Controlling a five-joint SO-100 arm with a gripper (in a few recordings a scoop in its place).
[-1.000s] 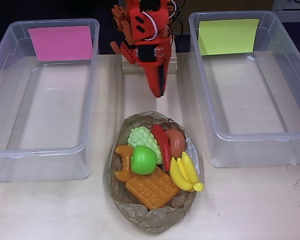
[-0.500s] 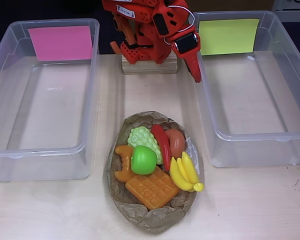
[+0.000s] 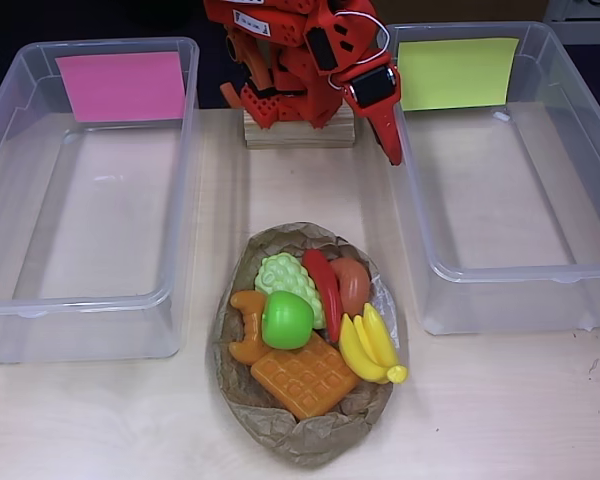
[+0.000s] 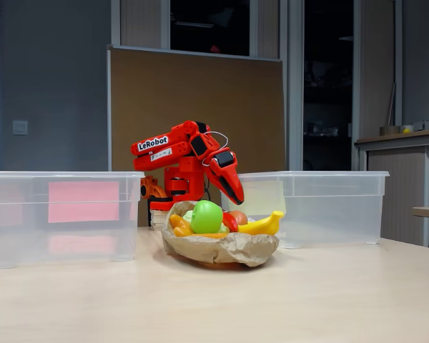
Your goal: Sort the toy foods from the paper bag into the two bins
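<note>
From the overhead view I see my claw (image 3: 393, 150) hanging above the table (image 3: 500, 410), right by the inner wall of the bin with the yellow-green note (image 3: 500, 180), and its fingers look pressed together with nothing between them. In the fixed view the claw (image 4: 236, 196) points down just behind the paper bag (image 4: 222, 249), above the toys and not touching them.

The paper bag (image 3: 300, 420) lies on the table between the two bins, nearer the front edge, with the toy foods heaped in it. I can make out the green apple (image 3: 286, 320) in the middle, the pale grapes (image 3: 285, 275) behind it, the red chili (image 3: 325, 285) beside them, the bananas (image 3: 370, 348) on the picture's right, the waffle (image 3: 302, 378) at the front and an orange croissant (image 3: 246, 330) on the left. A reddish round piece (image 3: 354, 285) sits behind the bananas; I cannot tell what it is.

The bin with the pink note (image 3: 90, 200) stands on the picture's left. I see no toys in either bin.
</note>
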